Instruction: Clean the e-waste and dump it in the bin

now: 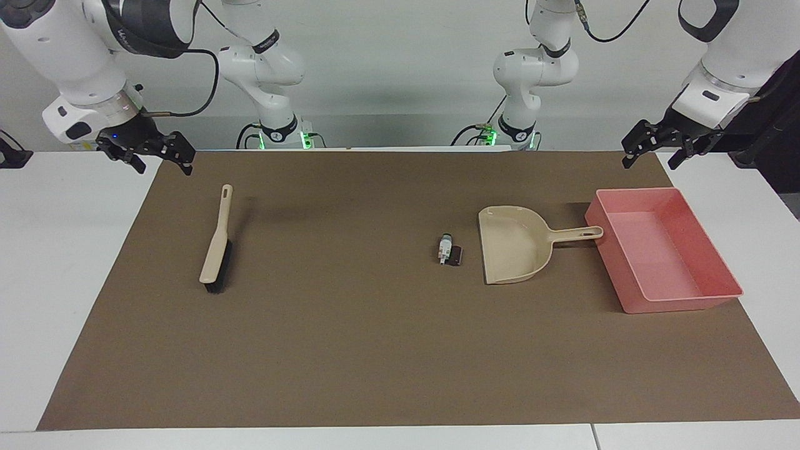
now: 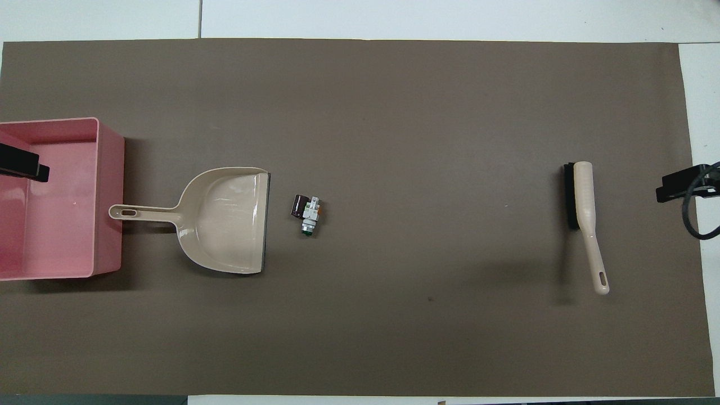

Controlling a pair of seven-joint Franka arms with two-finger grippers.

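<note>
Brown matting [image 1: 375, 350] covers most of a white table [image 1: 56, 262], with a pale wall and the two arm bases along the top of the facing view. At upper left of that view the right arm bends down from the corner, its wrist angled toward the mat's edge; the right gripper [image 1: 157, 155] hangs in the air over the mat's upper-left corner, fingers spread apart, holding nothing. At upper right the left arm slopes down the same way, and the left gripper [image 1: 650, 150] hangs above the mat's upper-right corner, just above the bin in the frame, fingers likewise apart and empty.

The e-waste [image 1: 449, 249] lies on the mat a little right of centre, just beside the open mouth of a beige dustpan [image 1: 512, 244]. The dustpan's handle reaches right to the wall of the pink bin [image 1: 681, 304] at right centre. A beige brush [image 1: 216, 240] lies at left centre, well apart from the rest.
</note>
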